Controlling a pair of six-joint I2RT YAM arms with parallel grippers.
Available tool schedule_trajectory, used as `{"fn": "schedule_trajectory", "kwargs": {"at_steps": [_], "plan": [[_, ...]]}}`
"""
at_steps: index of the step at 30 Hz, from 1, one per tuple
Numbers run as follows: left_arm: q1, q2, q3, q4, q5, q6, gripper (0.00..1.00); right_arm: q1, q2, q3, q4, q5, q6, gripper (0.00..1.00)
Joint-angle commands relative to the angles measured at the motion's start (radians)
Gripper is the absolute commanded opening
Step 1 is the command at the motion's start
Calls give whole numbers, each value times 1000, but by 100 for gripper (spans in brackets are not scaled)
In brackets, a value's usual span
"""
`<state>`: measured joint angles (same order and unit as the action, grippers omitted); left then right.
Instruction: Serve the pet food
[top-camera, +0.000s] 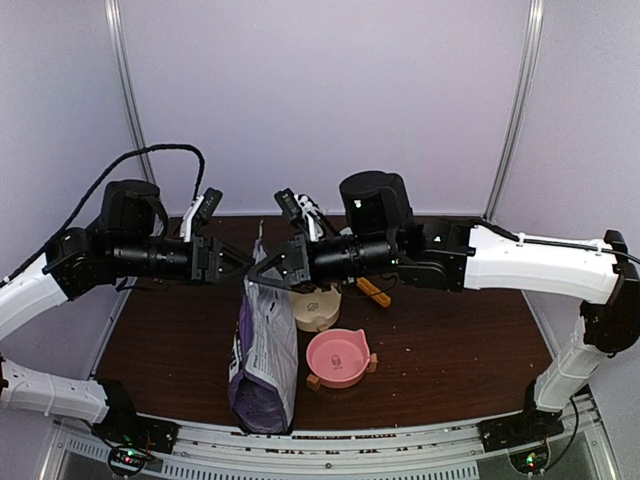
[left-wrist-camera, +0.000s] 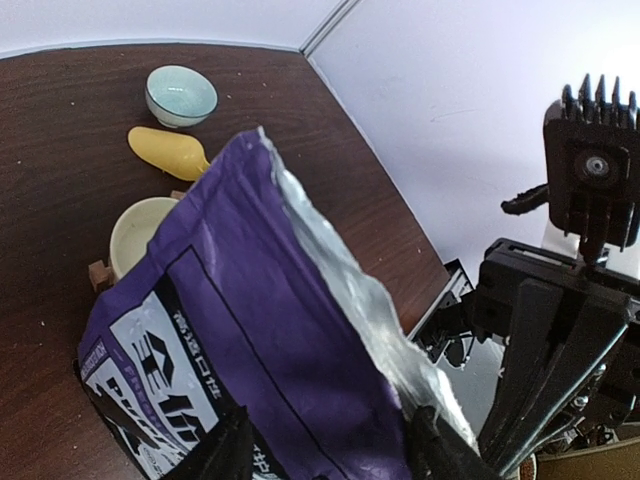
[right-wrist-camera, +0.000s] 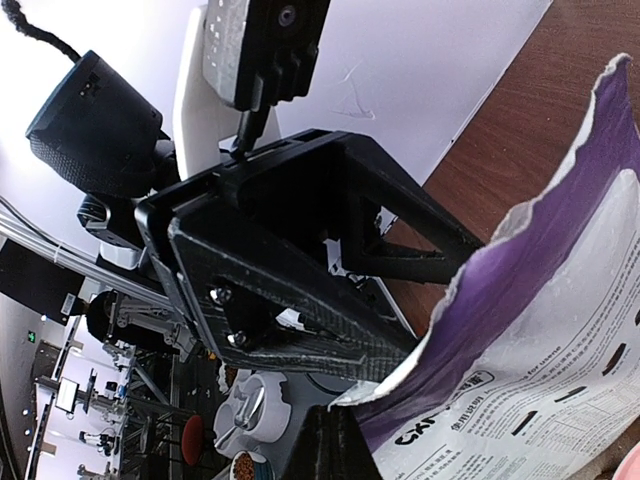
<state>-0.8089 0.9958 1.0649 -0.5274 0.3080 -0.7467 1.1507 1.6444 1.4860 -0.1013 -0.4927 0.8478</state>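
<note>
L-grip (top-camera: 244, 265), R-grip (top-camera: 264, 274) on bag (top-camera: 265, 350) rim

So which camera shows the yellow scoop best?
The left wrist view: the yellow scoop lies in clear view on the table, beside the pale blue bowl. The top external view shows only part of it, past the right arm. The right wrist view does not show it.

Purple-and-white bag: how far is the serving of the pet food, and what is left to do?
Done: the purple-and-white printed bag stands with its top torn open. In hand: the left gripper and the right gripper are at its mouth. Left: no kibble shows in the cream bowl or the pink bowl, so serving remains.
</note>
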Motion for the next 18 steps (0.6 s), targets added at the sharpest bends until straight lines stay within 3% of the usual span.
{"fn": "schedule_trajectory", "kwargs": {"at_steps": [1,6,12,14,18], "plan": [[1,36,-5,25,81,7,53,21,-8,34,-56,16,-48,0],[1,60,5,51,119,-1,40,24,-5,46,-101,38,-74,0],[2,53,-1,100,134,-28,7,26,-20,53,-170,105,-98,0],[2,41,-6,112,119,-37,0,25,-28,55,-199,137,-107,0],[1,13,-14,105,70,-48,0,24,-47,71,-276,210,-113,0]]}}
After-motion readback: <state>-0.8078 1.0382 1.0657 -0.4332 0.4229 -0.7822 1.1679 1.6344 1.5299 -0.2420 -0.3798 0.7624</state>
